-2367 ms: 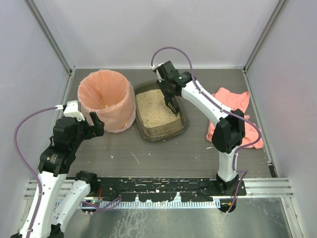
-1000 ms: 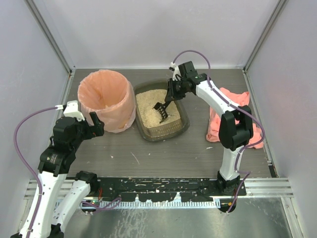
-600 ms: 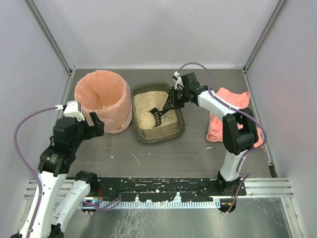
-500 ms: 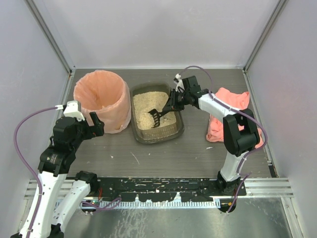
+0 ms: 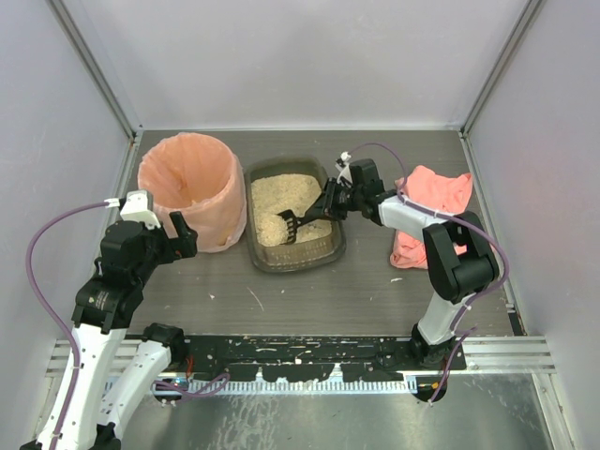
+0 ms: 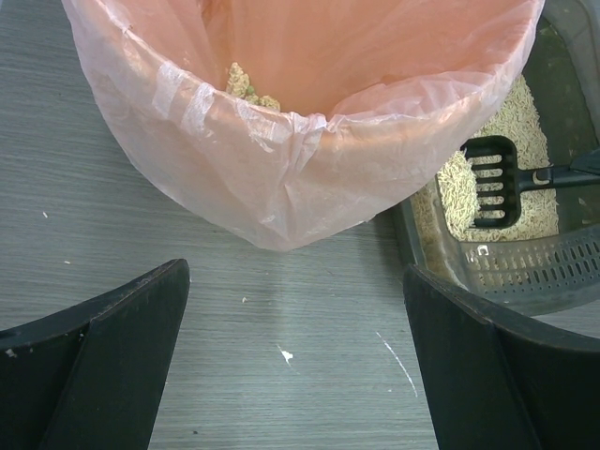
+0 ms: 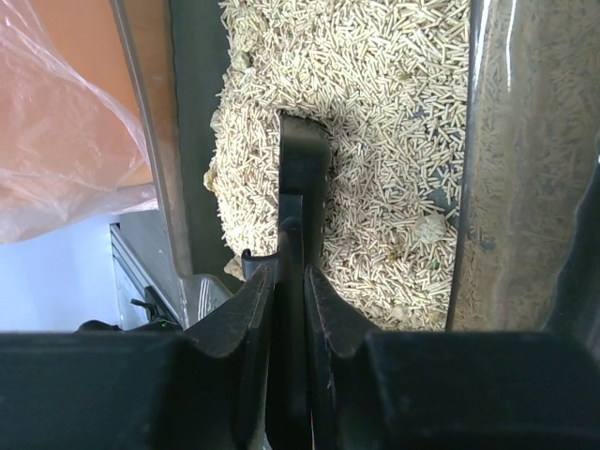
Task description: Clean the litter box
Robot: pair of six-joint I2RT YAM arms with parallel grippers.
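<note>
While the litter box (image 5: pixel 296 260) sat on the dark grey table (image 5: pixel 309 295) at mid-depth, just right of centre-left, its left rim lay just beside a round bin (image 5: pixel 192 187) lined with a peach-pink bag; the top view could not settle whether the two touched. Beige pellet litter (image 5: pixel 281 187) covered the floor of the tray. A black slotted scoop (image 5: pixel 289 222) lay with its head down in the litter toward the near left part of the box, a pale heap of pellets piled against it. Its handle ran up and to the right into the right gripper (image 5: pixel 330 201), whose fingers were clamped on the handle above the tray's right side.

In the right wrist view, the same gripper (image 7: pixel 289 277) pinched the narrow black handle (image 7: pixel 302 169) between both fingers, with litter (image 7: pixel 375 112) spread below and the tray's dark wall (image 7: pixel 192 141) on the left.

The left wrist view showed the box's perforated near end (image 6: pixel 534 272), the scoop head (image 6: pixel 494 183) with pellets heaped on its left, and the pink-lined bin (image 6: pixel 300 122) holding a small clump of litter (image 6: pixel 248 86).

The left gripper (image 5: pixel 175 234) hung near the bin's near side, its fingers spread wide and grasping nothing (image 6: pixel 291 361).

A crumpled pink cloth (image 5: pixel 436 202) lay on the table to the right of the box, apart from it.
</note>
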